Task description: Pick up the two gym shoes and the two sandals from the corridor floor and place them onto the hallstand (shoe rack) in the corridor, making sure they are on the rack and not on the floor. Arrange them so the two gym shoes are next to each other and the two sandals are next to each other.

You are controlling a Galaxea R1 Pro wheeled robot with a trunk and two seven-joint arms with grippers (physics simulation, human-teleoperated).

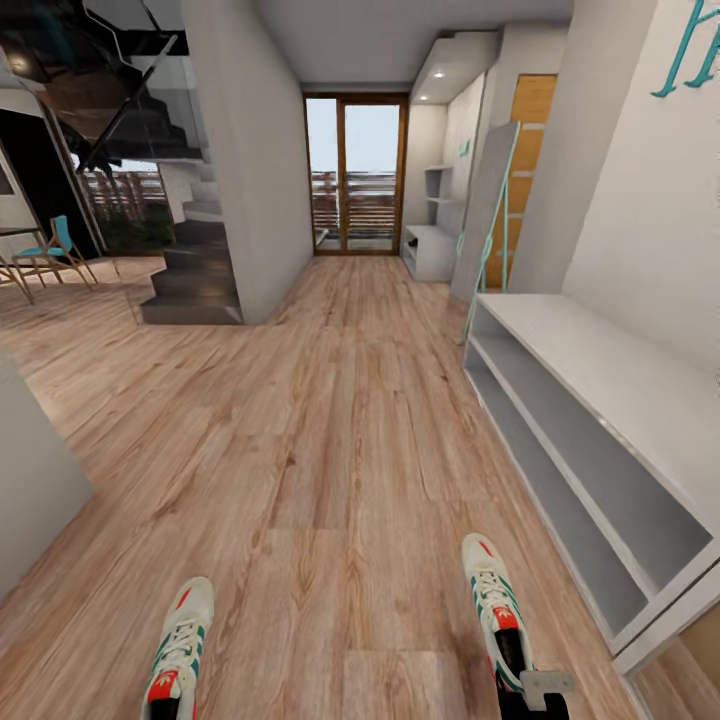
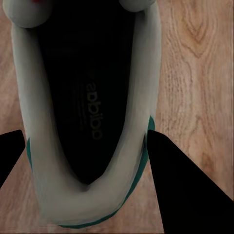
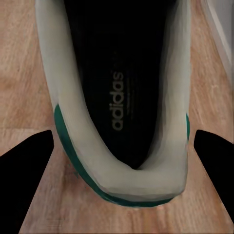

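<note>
Two gym shoes are held above the floor [image 1: 330,450], well apart: left shoe [image 1: 180,650] at lower left, right shoe [image 1: 495,610] at lower right, nearer the hallstand [image 1: 600,400], which is set along the right wall.
</note>
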